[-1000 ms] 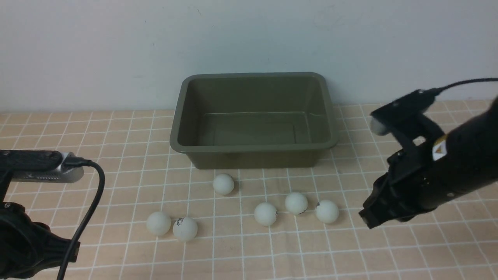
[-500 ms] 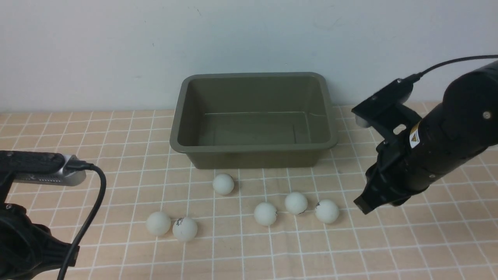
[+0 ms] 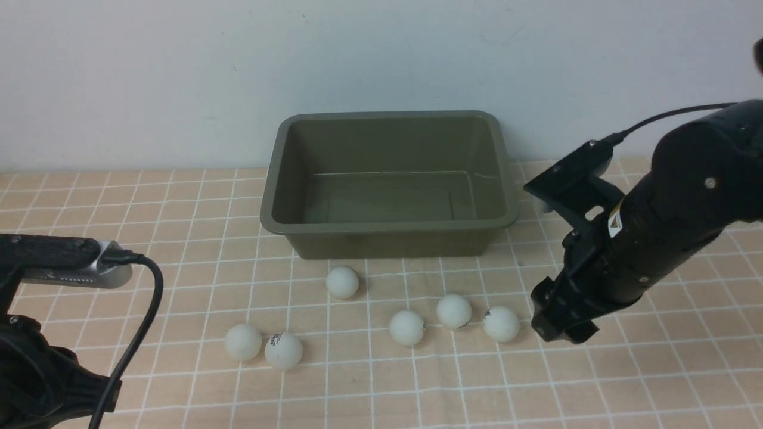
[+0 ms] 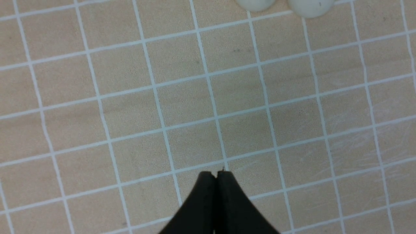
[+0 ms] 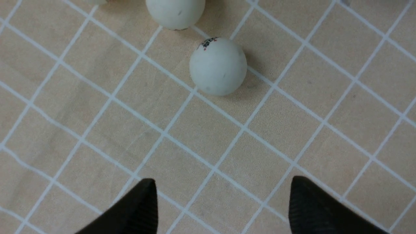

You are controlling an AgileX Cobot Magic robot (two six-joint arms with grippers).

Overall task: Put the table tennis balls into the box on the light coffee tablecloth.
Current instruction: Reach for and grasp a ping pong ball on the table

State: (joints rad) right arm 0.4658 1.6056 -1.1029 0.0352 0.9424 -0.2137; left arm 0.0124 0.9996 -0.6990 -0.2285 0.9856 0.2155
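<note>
The olive-green box (image 3: 274, 220) stands empty at the back of the light coffee tablecloth (image 3: 179, 208). Several white table tennis balls lie in front of it: one (image 3: 342, 282) near the box, two (image 3: 242, 342) (image 3: 283, 350) at the left, three (image 3: 407, 328) (image 3: 453, 311) (image 3: 501, 323) at the right. My right gripper (image 3: 557, 328) is open and empty, low over the cloth just right of the rightmost ball, which shows ahead of the fingertips in the right wrist view (image 5: 217, 66). My left gripper (image 4: 216, 174) is shut and empty over bare cloth; two balls (image 4: 310, 6) show at that view's edge.
A pale wall rises behind the box. The cloth stretches to both sides of the box and in front of the balls. My left arm's camera and cable (image 3: 77, 262) hang at the front left.
My right arm has dipped a little, still just right of the rightmost ball. The left arm and the balls have not moved.
</note>
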